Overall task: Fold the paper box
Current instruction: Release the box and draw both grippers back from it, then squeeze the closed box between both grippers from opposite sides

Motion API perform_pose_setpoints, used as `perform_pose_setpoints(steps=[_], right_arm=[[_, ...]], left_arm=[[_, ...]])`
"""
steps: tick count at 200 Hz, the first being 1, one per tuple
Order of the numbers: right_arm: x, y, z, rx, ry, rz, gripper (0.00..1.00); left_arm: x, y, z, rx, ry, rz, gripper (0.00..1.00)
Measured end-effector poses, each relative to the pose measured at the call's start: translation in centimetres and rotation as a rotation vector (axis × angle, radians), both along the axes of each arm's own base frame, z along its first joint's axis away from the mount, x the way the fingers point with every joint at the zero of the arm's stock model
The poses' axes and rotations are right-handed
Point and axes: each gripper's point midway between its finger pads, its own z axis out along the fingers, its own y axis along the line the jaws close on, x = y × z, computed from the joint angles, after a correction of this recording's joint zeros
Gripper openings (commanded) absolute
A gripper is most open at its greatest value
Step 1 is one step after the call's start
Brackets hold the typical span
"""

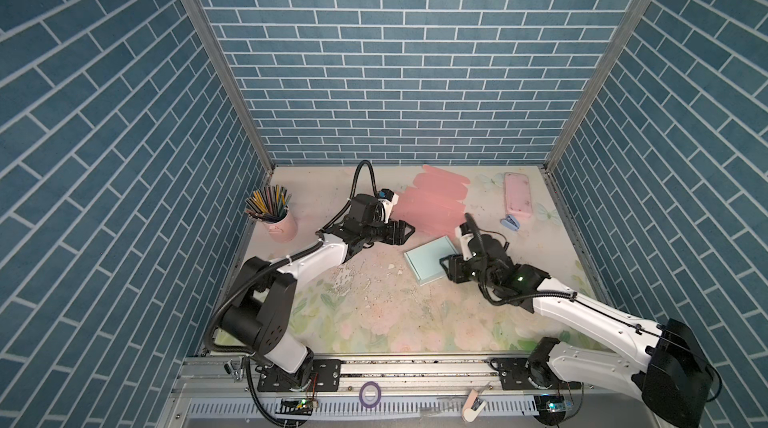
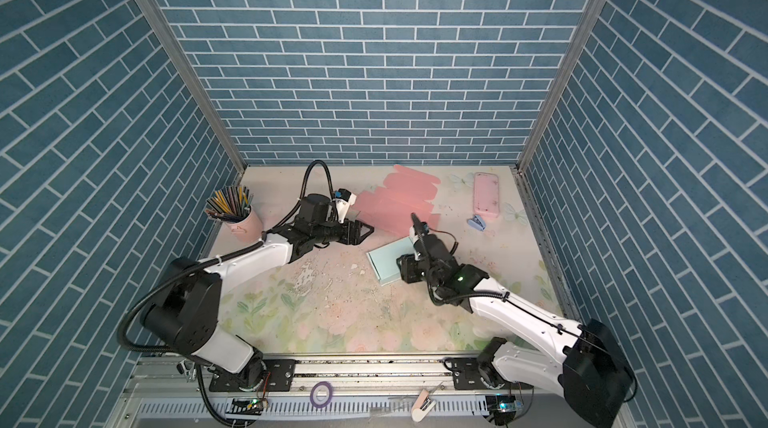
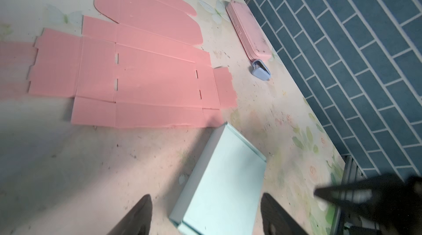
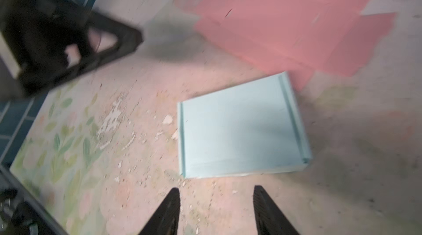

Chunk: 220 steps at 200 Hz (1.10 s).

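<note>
A light-blue paper box (image 1: 430, 259) (image 2: 388, 259) lies folded shut on the floral table, right of the middle. A pink die-cut box sheet (image 1: 432, 203) (image 2: 395, 205) lies flat and unfolded behind it, and its near edge meets the blue box's far corner. My left gripper (image 1: 409, 230) (image 3: 205, 196) hovers to the left of the blue box (image 3: 223, 181), jaws open and empty. My right gripper (image 1: 444, 265) (image 4: 217, 188) hovers well above the table by the box's (image 4: 242, 128) right side, open, with bare table between its fingers. The pink sheet (image 3: 148, 69) (image 4: 292, 23) shows in both wrist views.
A pink cup of pencils (image 1: 278, 220) stands at the left wall. A pink pencil case (image 1: 518, 195) and a small blue stapler (image 1: 510, 222) lie at the back right. A purple tape roll (image 1: 370, 393) rests on the front rail. Brick-pattern walls enclose three sides.
</note>
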Motion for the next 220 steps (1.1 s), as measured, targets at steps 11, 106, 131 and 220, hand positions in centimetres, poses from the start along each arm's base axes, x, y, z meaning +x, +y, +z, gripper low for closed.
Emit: perform_pose_setpoints(steps=[11,106,131,220], right_arm=[[1.5,-1.3,0.0,-0.016,0.012,-0.038,0.55],[6.8,-1.9,-6.0,-0.012,0.236,-0.001,0.63],[6.9,-1.1,-6.8,0.017,0.258,0.026,0.63],[2.8,0.4,-9.5,0.039,0.308,0.115,0.62]], left_arm=[[-2.0,0.2,-1.0,0.011,0.024,-0.006,0.74],[-9.2,-1.6,-6.7,0.006,0.174,-0.03,0.74],[-8.2,-2.5,-7.5,0.0,0.187,-0.025,0.73],[-5.4,-2.7,-9.3,-0.033,0.224,0.015,0.72]])
